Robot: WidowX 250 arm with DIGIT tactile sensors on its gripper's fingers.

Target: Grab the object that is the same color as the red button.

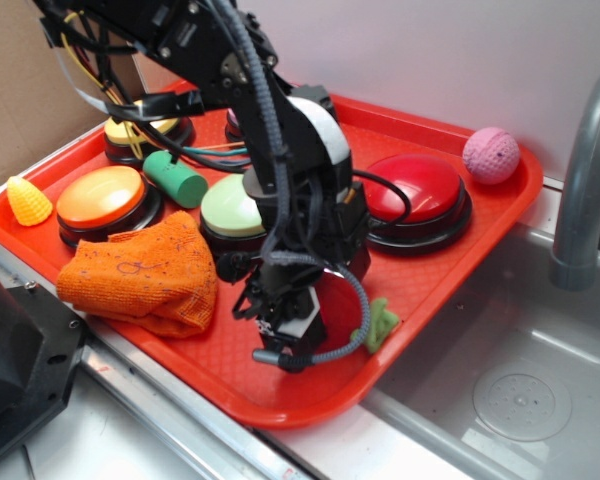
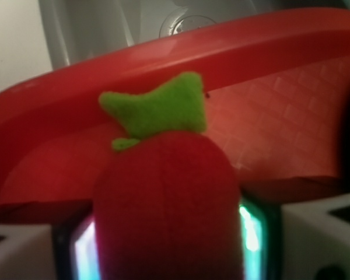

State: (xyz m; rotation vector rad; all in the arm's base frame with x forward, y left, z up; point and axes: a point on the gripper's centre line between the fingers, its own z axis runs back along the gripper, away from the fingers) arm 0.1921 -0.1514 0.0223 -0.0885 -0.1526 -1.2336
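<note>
On my wrist feed the strawberry [image 2: 163, 204] fills the lower frame, green leaf [image 2: 157, 111] pointing at the tray's rim, with the jaws clamped on its red body from both sides. From the outside view I see the leaf and part of the red body poking out beside the gripper [image 1: 290, 325], near the front edge of the red tray [image 1: 230, 375]. The red button [image 1: 418, 190] sits just behind, the pink ball [image 1: 491, 155] in the far corner

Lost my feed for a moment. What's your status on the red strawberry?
Gripper low over tray, closed around plush strawberry. Green leaf poking out. Red button behind arm. Nothing in the way.
</note>
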